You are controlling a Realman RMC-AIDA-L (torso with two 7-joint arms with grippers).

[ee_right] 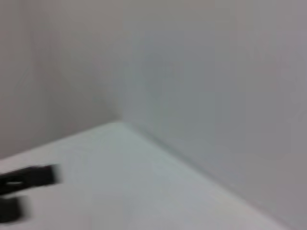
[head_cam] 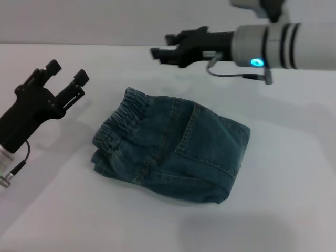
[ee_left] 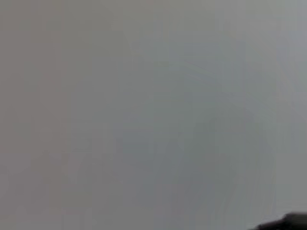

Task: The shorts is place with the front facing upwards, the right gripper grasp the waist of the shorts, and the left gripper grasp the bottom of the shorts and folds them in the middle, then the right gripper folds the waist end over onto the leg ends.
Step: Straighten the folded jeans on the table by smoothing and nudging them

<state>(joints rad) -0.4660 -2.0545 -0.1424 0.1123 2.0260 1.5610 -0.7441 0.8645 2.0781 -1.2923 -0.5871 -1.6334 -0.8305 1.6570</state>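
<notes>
The denim shorts [head_cam: 173, 152] lie folded into a compact bundle in the middle of the white table. Their gathered elastic waist [head_cam: 125, 113] lies on top at the bundle's far left. I cannot make out the leg ends in the bundle. My left gripper [head_cam: 67, 71] hovers open to the left of the shorts, apart from them and holding nothing. My right gripper [head_cam: 160, 45] is raised beyond the far side of the shorts, pointing left, open and holding nothing. The wrist views show only pale table and wall, with dark gripper parts at the edges.
The white table [head_cam: 283, 210] spreads all around the shorts and meets a pale wall [head_cam: 94, 21] at the back. A dark blurred gripper part [ee_right: 29, 177] shows at the edge of the right wrist view.
</notes>
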